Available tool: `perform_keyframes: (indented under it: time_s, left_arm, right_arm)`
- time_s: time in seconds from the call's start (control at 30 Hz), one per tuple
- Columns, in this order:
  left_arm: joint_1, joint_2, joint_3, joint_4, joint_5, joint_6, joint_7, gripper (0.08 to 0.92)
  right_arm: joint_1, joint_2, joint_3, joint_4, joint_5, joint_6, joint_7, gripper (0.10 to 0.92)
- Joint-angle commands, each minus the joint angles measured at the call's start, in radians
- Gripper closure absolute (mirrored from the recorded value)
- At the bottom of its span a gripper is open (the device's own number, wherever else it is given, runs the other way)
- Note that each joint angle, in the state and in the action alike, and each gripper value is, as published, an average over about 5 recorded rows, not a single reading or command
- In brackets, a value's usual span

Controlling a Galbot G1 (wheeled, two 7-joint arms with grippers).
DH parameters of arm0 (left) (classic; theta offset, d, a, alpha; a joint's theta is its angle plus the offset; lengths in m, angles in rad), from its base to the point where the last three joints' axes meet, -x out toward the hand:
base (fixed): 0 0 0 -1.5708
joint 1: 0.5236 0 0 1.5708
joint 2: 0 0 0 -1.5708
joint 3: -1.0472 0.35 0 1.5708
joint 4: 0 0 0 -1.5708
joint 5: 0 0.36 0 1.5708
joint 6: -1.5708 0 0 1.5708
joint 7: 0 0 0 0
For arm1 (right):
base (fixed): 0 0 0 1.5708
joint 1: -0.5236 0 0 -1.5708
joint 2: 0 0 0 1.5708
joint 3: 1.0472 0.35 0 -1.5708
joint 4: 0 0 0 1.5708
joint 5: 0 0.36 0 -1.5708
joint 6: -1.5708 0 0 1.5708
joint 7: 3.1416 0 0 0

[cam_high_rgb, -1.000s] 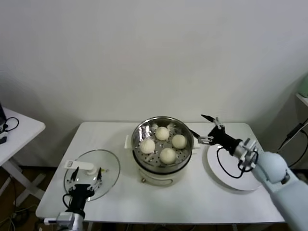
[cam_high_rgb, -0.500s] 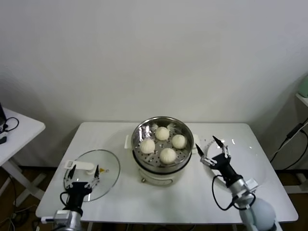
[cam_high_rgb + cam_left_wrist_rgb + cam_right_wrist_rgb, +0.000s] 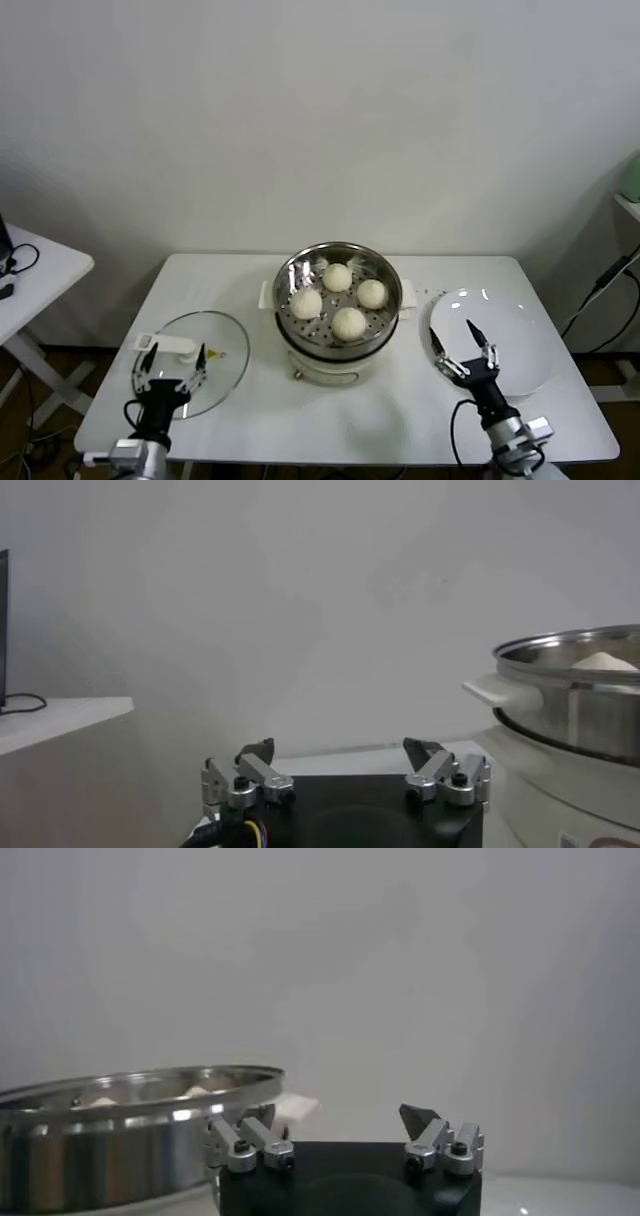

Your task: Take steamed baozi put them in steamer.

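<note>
all four steamed baozi (image 3: 339, 297) are sitting inside the steamer (image 3: 339, 262), which is dead centre of the head view on the white table (image 3: 400, 410). they're laid out in a loose diamond on the perforated floor: one toward the back, one left, one right, one nearest the front rim. none of them look stacked, and they sit close together with small gaps between them.

right gripper (image 3: 462, 345) is down in the lower right of the frame, well above the near edge of the white plate (image 3: 520, 345), fingers spread wide with nothing between them. the plate sits just right of the steamer, apart from it. in the right wrist view the same gripper (image 3: 340, 1130) shows its two fingertips well apart, with the shiny steamer wall (image 3: 110, 1138) off on the left side of that picture and a couple of bun tops peeking over the rim.

left gripper (image 3: 176, 364) is in the lower left, hovering over the near edge of the glass lid (image 3: 225, 360) lying flat on the table, white handle (image 3: 168, 346) on it. its fingers are spread too and hold nothing. left wrist view shows it (image 3: 340, 763) open, steamer rim (image 3: 570, 645) on the right edge of that frame.
</note>
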Motion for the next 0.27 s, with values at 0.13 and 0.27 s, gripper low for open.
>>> perform_keyframes:
  time_s: [0.13,0.27]
  left_arm:
    - [0.020,0.006,-0.010,0.015,0.012,-0.054,0.061,0.177]
    - [0.021,0.007,-0.011,0.022,0.005,-0.062,0.063,0.177]
  right_arm:
    - [-0.024,-0.007,0.040,-0.015,0.033,-0.002,0.010,0.203]
    - [-0.014,-0.020,0.030,-0.017,0.032,-0.010,0.012,0.203]
